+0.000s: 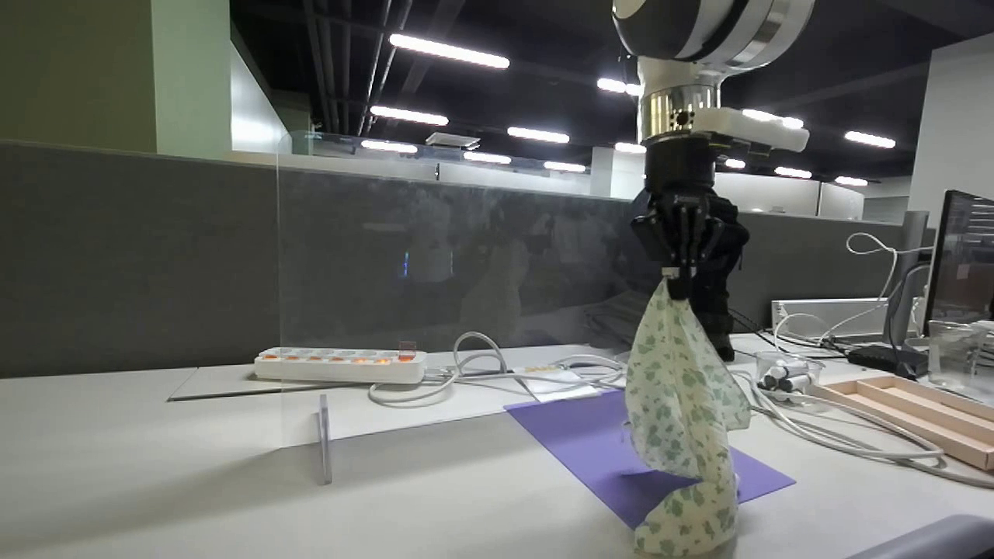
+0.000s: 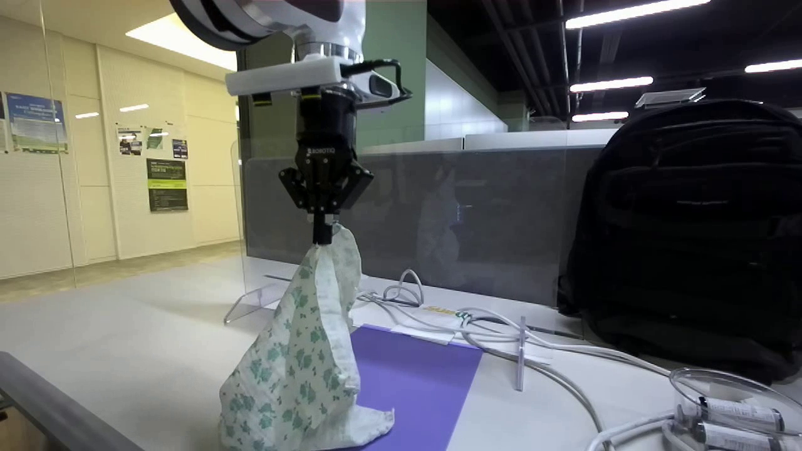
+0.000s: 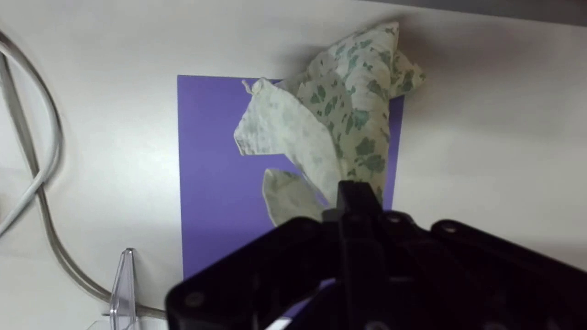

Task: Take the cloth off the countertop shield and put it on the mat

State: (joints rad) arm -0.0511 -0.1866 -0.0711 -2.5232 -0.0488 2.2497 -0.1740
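The pale cloth (image 1: 672, 396) with green speckles hangs limp from my gripper (image 1: 679, 287). It also shows in an exterior view (image 2: 301, 357) and the wrist view (image 3: 353, 101). My gripper (image 2: 322, 235) is shut on its upper end; its fingertips show dark in the wrist view (image 3: 360, 195). The cloth's lower part bunches over the near end of the purple mat (image 1: 567, 435) and the white table beside it. The mat lies flat under the gripper, also seen in the wrist view (image 3: 215, 192). The clear countertop shield (image 1: 466, 256) stands upright behind, apart from the cloth.
Shield feet (image 1: 324, 442) (image 2: 521, 357) stick out onto the table. A white power strip (image 1: 342, 366) and loose cables (image 2: 564, 376) lie behind. A clear container with small bottles (image 1: 788, 376), a wooden tray (image 1: 916, 411), a monitor (image 1: 963, 264) and a black backpack (image 2: 689, 244) stand nearby.
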